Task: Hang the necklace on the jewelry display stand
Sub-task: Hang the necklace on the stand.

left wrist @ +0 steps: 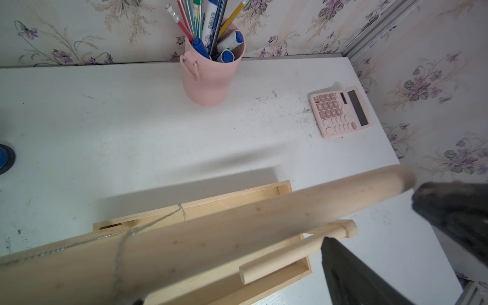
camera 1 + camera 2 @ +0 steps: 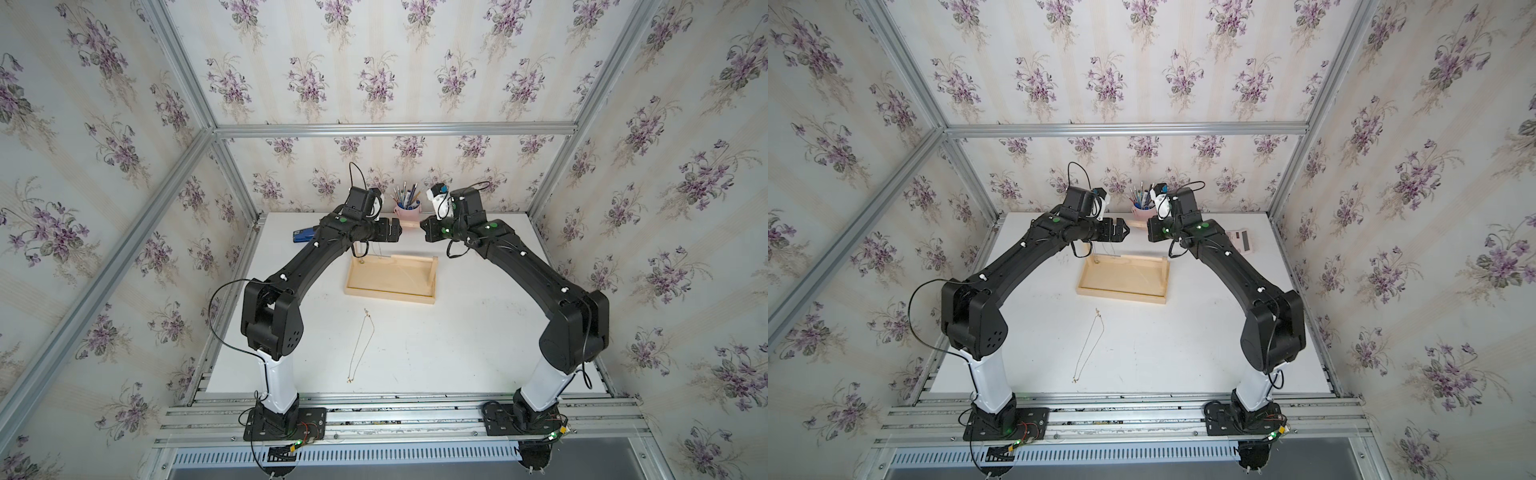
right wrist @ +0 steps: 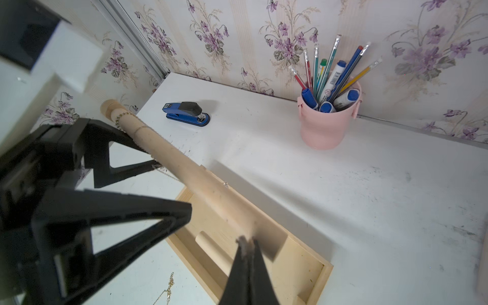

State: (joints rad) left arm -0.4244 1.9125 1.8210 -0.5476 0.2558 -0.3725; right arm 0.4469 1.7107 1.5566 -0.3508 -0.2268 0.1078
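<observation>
Thin gold chain necklace (image 2: 360, 353) lies flat on white table (image 2: 478, 340), toward front edge | left gripper (image 2: 1124, 232) spread, holding nothing, beside second chain (image 3: 120, 118) draped over round wooden top bar (image 2: 410, 225) | pale wooden jewelry display stand (image 2: 390, 296) mid-table | right gripper (image 3: 247, 244) clenched, empty | advice: back left out straight, avoid snagging draped chain.

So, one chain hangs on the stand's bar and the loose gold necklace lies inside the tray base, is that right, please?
No: the gold necklace lies on the table in front of the tray base, not inside it; both top views show this. The rest holds.
</observation>
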